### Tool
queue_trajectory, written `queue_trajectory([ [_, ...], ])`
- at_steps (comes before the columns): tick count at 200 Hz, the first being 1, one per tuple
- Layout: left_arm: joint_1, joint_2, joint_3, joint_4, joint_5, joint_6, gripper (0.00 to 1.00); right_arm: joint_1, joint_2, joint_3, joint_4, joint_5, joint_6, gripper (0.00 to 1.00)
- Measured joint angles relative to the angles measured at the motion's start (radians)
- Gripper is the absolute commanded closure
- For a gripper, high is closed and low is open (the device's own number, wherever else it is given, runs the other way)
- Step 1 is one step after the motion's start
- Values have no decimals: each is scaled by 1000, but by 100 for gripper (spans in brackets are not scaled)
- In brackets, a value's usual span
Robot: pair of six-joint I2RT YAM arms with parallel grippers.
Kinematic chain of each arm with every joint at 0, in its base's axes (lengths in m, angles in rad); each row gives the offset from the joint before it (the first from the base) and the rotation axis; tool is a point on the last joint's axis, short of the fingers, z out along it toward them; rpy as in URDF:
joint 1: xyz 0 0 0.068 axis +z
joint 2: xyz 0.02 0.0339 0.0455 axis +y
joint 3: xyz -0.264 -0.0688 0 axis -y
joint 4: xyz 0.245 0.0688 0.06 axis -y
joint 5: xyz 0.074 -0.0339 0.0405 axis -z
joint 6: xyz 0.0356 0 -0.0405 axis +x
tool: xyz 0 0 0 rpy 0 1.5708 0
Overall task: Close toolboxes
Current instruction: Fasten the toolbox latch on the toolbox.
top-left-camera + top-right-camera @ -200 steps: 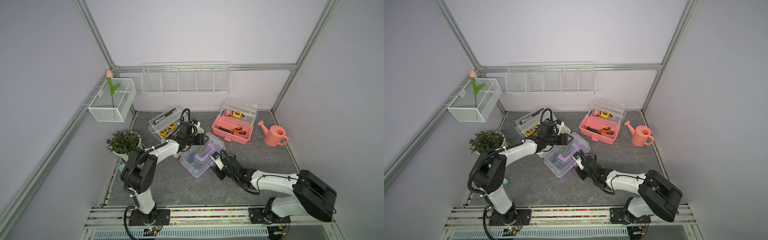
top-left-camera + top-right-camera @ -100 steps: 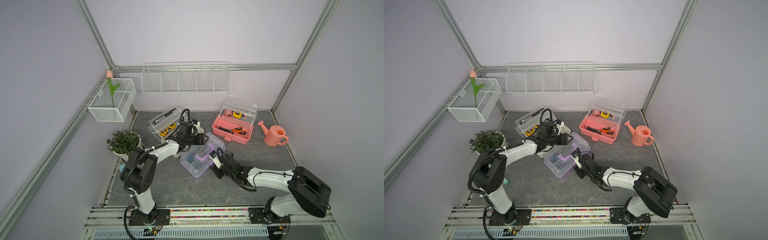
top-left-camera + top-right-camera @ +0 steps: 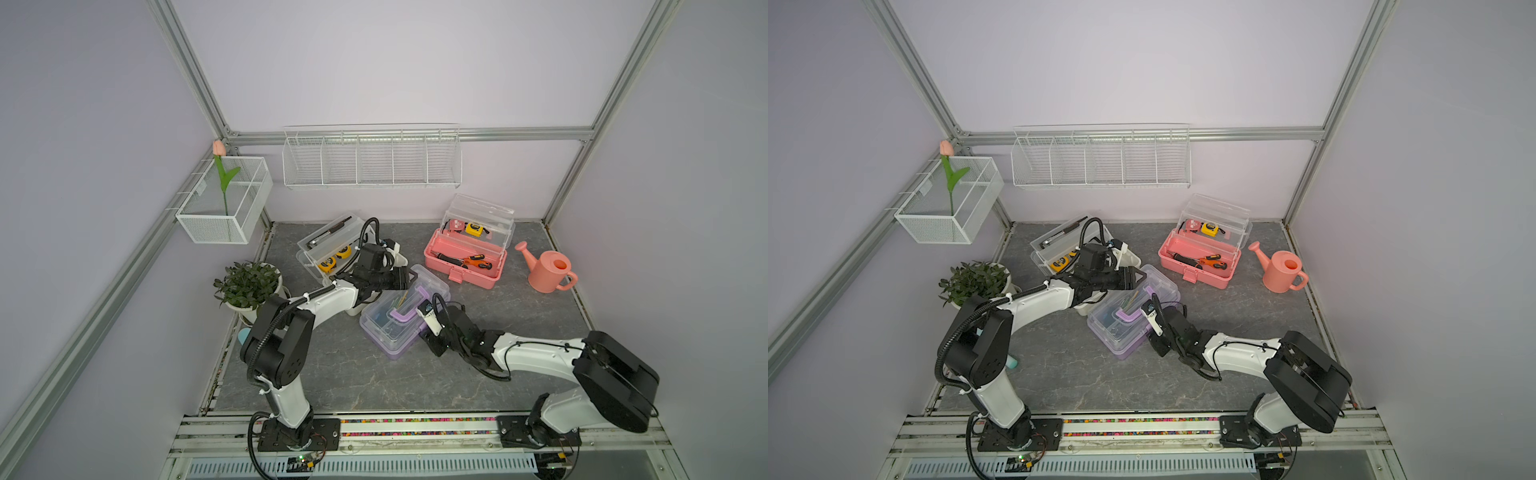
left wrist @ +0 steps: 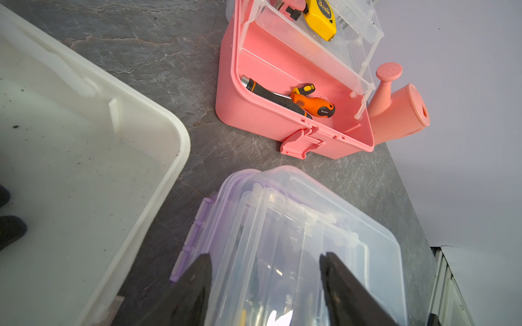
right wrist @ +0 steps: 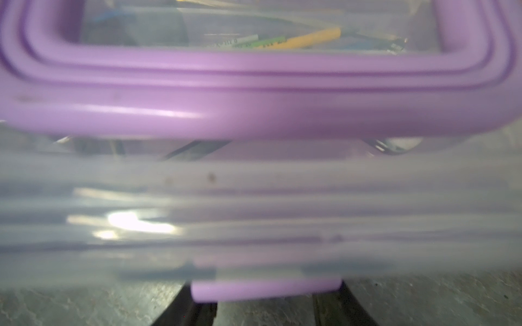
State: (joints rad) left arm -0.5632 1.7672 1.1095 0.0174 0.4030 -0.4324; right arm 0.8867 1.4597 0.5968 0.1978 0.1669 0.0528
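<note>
A dark grey, marble-veined desk (image 3: 332, 374) is sitting inside pale lilac walls framed with aluminium rails. 2 white wire baskets are hanging above it: a long basket (image 3: 372, 160) on the rear wall and a square basket (image 3: 224, 216) on the left wall, holding an artificial tulip (image 3: 219, 148). A potted plant (image 3: 247, 284) is standing at the desk's left edge and a pink watering can (image 3: 548, 272) at its right edge.

The purple toolbox (image 3: 395, 332) is lying askew at the desk's middle, its clear lid down and its purple handle (image 5: 254, 107) folded flat on top. The white toolbox (image 3: 328, 249) near the rear left corner and the pink toolbox (image 3: 463, 268) near the rear right corner are standing open.

The left gripper (image 4: 265, 259) is hovering over the purple toolbox's rear end, jaws wide apart and holding nothing. The right gripper (image 5: 265, 306) is meeting its front side, jaws partly apart, with the purple latch (image 5: 265, 290) lying across both tips rather than between them.
</note>
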Motion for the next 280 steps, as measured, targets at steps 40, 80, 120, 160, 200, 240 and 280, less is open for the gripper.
queue_trajectory([
  [40,-4,-6,20,-56,-12,-2,32,-10,-89,-31,-26,8,-3,25],
  [80,-7,-26,35,-143,-13,-5,29,-42,-256,-61,-59,-8,33,23],
  [120,8,-53,38,-217,-13,-8,28,-82,-319,-69,-88,-55,90,29],
  [160,16,-88,23,-270,-18,-7,28,-90,-311,-141,-24,-132,76,28],
  [200,16,-111,1,-280,-21,-7,28,-90,-228,-162,56,-160,14,28],
  [240,16,-113,-2,-278,-21,-8,29,-90,-125,-158,156,-160,-17,24],
  [280,16,-112,-2,-277,-21,-8,29,-86,-10,-159,295,-135,-27,24],
])
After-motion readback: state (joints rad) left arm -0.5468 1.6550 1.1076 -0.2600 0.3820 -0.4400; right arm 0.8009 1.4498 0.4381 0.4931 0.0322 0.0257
